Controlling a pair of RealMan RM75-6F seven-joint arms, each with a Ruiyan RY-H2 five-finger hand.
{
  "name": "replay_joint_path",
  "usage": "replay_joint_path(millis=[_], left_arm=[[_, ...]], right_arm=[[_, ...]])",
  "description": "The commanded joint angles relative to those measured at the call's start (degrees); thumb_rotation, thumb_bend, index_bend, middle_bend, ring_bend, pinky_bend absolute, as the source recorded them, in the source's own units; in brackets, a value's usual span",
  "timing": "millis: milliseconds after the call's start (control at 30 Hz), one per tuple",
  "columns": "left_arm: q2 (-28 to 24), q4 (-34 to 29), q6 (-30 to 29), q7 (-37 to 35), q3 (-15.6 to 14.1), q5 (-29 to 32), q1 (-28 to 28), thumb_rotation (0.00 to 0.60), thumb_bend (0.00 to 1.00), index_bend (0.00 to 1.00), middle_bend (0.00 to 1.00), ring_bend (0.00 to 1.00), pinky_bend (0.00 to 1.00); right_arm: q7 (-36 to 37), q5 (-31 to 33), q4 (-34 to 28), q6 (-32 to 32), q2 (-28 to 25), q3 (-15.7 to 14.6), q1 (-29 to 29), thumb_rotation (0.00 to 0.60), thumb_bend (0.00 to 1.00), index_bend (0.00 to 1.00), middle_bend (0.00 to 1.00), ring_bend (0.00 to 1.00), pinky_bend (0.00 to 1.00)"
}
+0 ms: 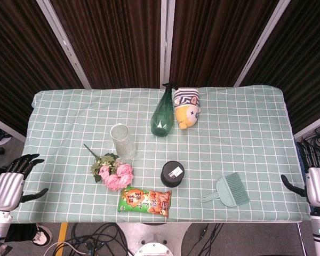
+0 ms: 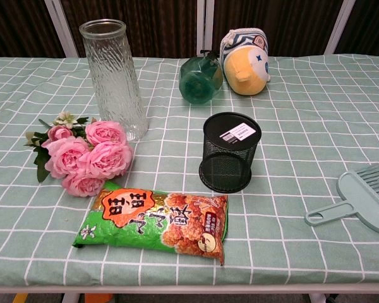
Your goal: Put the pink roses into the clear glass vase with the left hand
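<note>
Cut off by frame edges: brush (image 2: 371,199) at right in chest view, right hand (image 1: 316,181) in head view.

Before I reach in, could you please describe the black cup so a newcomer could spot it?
On the green checked tablecloth, look near the front edge, just behind the snack bag. The black cup is a round mesh pot with a white label on top, the only dark thing there.
</note>
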State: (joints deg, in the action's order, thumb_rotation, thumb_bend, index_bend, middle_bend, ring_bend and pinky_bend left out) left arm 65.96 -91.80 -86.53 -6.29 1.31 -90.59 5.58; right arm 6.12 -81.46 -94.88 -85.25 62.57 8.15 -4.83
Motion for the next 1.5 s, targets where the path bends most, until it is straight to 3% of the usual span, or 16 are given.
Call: replay_joint_path(millis=[33,333,600,933,1100,1267,1500], left_arm=[[-0.04,-0.12,-0.06,0.23,0.02,-0.01,0.04,0.6,0.05,0.25,0.14,0.11,0.17],[-0.22,-1.16,0.77,1.55,-0.38,-1.11,0.84,0.6,0.05,0.25,0.14,0.11,0.17],[-0.4,-3.44,5.27,4.7,-0.78,-4.73,4.92,0.6,0.05,0.22,0.14,0.11,0.17],[-0.45,-10.56,14.77,10.27,0.24,-6.79,12.62,0.6,0.06,0.14,0.12,0.08,0.16],[1.48,-10.21,20.79,13.82,0.48,-6.48,16.71,0.6,0.06,0.14,0.1,0.07,0.15],[2.85,-10.82,27.26,16.49,-0.38,-5.45,20.17,0.6,0.06,0.1,0.0,0.01,0.12],[5.59,-8.84,31.65,17.48,0.45,-2.08,23.53,0.6,0.06,0.09,0.0,0.0,0.1]], right_arm=[[-0.16,0.21,-0.11,0.33,-0.06,-0.12,-0.04,0.6,0.16,0.0,0.0,0.0,0.0],[0.22,0.35,-0.05,0.46,-0.27,-0.09,-0.05,0.6,0.16,0.0,0.0,0.0,0.0],[-0.12,0.9,-0.48,1.03,-0.58,-0.03,-0.2,0.6,0.16,0.0,0.0,0.0,0.0],[-0.79,2.5,-1.3,1.99,-0.98,0.14,-0.26,0.6,0.16,0.0,0.0,0.0,0.0],[-0.51,2.83,-1.34,2.79,-0.9,0.15,-0.57,0.6,0.16,0.0,0.0,0.0,0.0],[-0.14,2.56,-1.59,2.75,-1.05,0.44,-0.85,0.6,0.16,0.0,0.0,0.0,0.0],[0.89,3.33,-0.79,3.86,-0.78,0.26,-0.99,0.6,0.16,0.0,0.0,0.0,0.0]])
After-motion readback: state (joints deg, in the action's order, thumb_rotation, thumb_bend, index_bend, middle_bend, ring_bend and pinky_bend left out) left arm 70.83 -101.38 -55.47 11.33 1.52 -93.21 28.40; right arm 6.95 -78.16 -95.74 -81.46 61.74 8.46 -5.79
